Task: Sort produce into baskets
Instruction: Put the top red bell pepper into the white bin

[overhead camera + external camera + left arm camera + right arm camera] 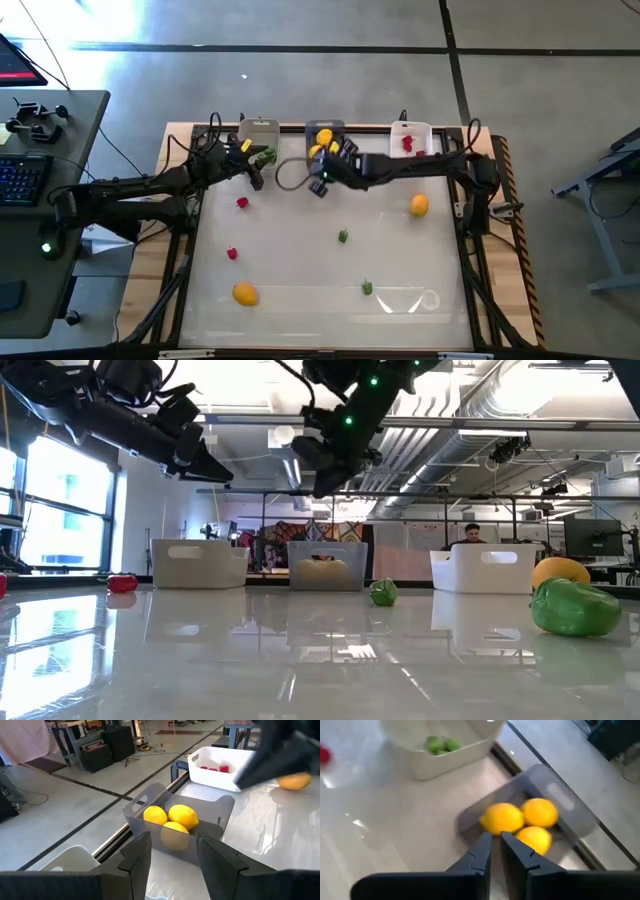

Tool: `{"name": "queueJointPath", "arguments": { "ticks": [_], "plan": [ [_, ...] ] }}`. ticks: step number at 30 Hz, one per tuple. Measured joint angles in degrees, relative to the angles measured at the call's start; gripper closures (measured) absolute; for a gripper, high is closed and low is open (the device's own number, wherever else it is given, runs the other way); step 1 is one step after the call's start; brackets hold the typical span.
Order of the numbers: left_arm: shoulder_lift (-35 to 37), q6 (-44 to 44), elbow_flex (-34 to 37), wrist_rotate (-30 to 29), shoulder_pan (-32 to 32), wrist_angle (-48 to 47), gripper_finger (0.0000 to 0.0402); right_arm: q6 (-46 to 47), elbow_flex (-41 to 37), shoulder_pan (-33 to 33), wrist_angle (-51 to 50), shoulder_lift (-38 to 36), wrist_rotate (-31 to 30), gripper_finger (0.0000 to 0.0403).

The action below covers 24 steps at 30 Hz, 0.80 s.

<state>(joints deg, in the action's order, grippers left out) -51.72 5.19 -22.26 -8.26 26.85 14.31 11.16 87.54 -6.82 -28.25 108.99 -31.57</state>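
Taking the high view as a clock face, 3 baskets line the table's 12 o'clock edge: a translucent basket [260, 131] toward 11 with green bits [442, 744] in it, a grey basket [325, 130] at 12 holding 3 lemons [173, 820], and a white basket [411, 134] toward 1 with red berries [214, 768] inside.

The right gripper [495, 851] hangs over the table just beside the grey basket, its 2 fingers drawn nearly together with only a thin slit between them and nothing held. The left gripper [171, 856] sits near the translucent basket, facing the grey one; its jaws stand partly apart and empty.

Loose on the table: an orange fruit [419, 205] at 3 o'clock, another [245, 293] at 7, red pieces [242, 203] at 9 and 8, and green pieces [343, 236] near the centre and at 6.

No brand, label or writing can be read on the baskets; fine print, if any, may be too small to show.
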Motion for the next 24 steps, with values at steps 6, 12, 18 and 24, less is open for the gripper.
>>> {"name": "queueJointPath", "arguments": {
  "ticks": [6,12,18,24],
  "plan": [
    [0.0,0.1,0.0,1.1,0.0,-1.0,0.0257,0.0,-9.1,3.9,8.2,-0.4,0.9,0.0396],
    [0.0,4.0,-1.4,8.0,-2.7,-9.7,0.0257,0.6,-13.4,6.5,10.0,-1.5,2.6,0.04],
    [0.0,-0.2,-7.6,3.9,-7.7,-30.5,0.0257,1.9,-17.5,9.3,10.0,-5.9,0.3,0.0402],
    [-0.4,-11.3,-9.2,0.2,-11.4,-45.5,0.0257,4.1,-21.5,11.2,10.1,-11.1,-3.0,0.0402]
  ]
}}
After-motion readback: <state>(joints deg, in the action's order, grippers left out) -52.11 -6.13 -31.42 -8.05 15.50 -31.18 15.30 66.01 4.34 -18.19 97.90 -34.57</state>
